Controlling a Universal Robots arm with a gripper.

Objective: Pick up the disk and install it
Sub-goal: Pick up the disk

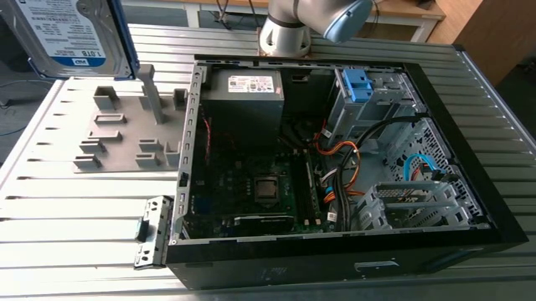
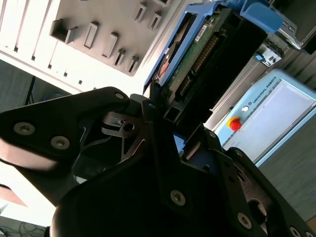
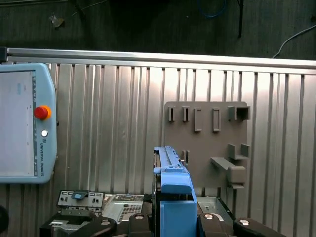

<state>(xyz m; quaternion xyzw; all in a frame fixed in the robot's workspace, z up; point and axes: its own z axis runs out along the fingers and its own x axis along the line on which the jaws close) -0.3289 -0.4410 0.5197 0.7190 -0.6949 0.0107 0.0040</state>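
The end effector [image 2: 165, 116] is clenched on the disk [image 1: 71, 37], which it holds aloft at the exterior view's far left, over the grey fixture plate [image 1: 125, 138] and well apart from the open computer case [image 1: 335, 257]; if the grip slackens, the disk could slip; the case's walls and loose cables [image 1: 335, 149] crowd the drive cage [image 1: 377, 100]; the table [image 1: 67, 213] offers free room.

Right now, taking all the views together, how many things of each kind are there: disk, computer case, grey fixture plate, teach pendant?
disk: 1
computer case: 1
grey fixture plate: 1
teach pendant: 1
Total: 4
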